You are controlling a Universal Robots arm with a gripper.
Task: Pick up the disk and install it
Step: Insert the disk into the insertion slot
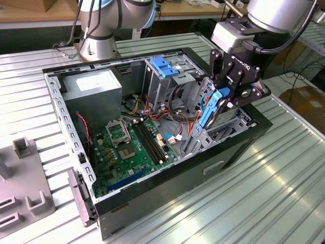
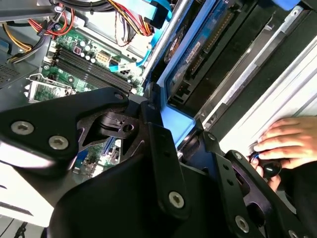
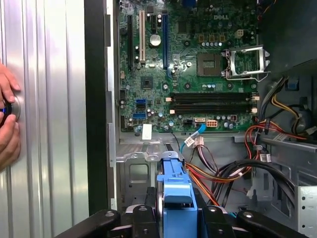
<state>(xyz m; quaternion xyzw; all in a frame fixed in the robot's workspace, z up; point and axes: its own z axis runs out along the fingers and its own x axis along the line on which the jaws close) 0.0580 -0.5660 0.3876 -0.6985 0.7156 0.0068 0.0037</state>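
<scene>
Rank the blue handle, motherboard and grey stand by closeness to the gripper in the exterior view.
From the gripper, shut on the disk:
1. Blue handle, atop the drive cage.
2. Motherboard, on the case floor.
3. Grey stand, outside, exterior view's left.

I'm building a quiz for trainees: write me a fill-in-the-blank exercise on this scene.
The gripper grips the disk, whose carrier rail is coloured ____.
The motherboard inside the computer case is coloured ____.
The person's hand lies ____ the case, on the table.
Missing words: blue; green; outside.
</scene>
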